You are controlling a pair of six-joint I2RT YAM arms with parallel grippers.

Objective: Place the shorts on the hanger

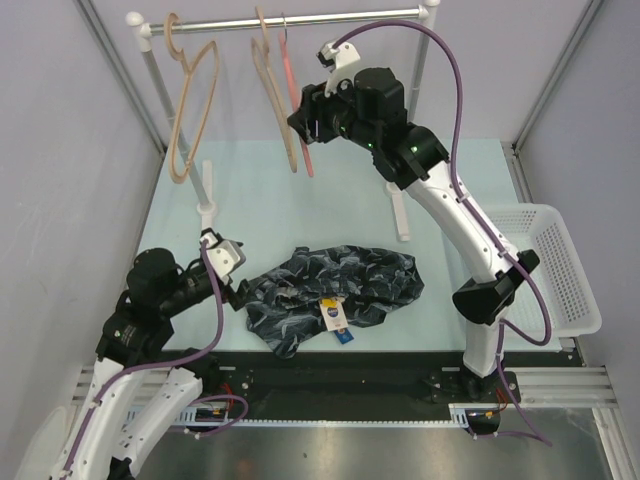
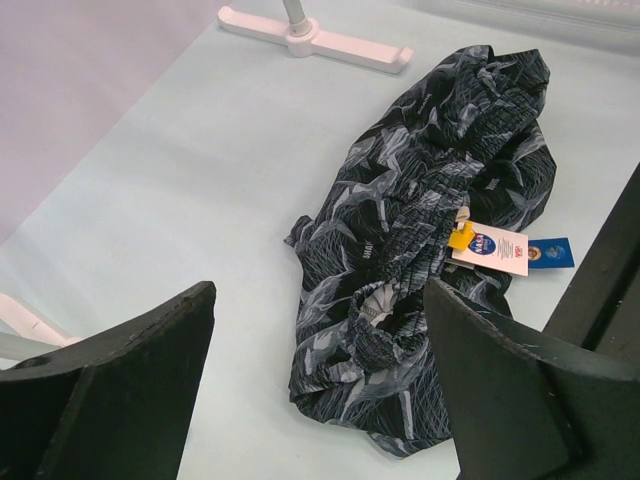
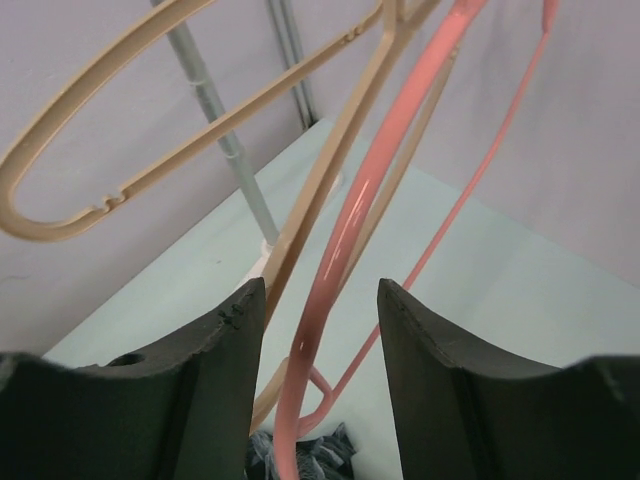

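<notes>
The dark navy leaf-print shorts (image 1: 330, 285) lie crumpled on the table's front middle, with a white tag (image 1: 333, 315) on top. In the left wrist view the shorts (image 2: 430, 200) and tag (image 2: 490, 247) lie just ahead of my open left gripper (image 2: 320, 300), which hovers at their left end (image 1: 235, 290). The pink-red hanger (image 1: 297, 100) hangs from the rail. My right gripper (image 1: 300, 120) is raised at it. In the right wrist view the hanger's arm (image 3: 345, 240) runs between my open right gripper's (image 3: 320, 290) jaws, with a gap on both sides.
Two tan hangers (image 1: 190, 100) (image 1: 270, 90) hang on the white rack's rail (image 1: 330, 20); one (image 3: 200, 110) is right beside the pink one. The rack's feet (image 1: 207, 190) (image 1: 400, 215) stand on the table. A white basket (image 1: 560, 260) sits at the right edge.
</notes>
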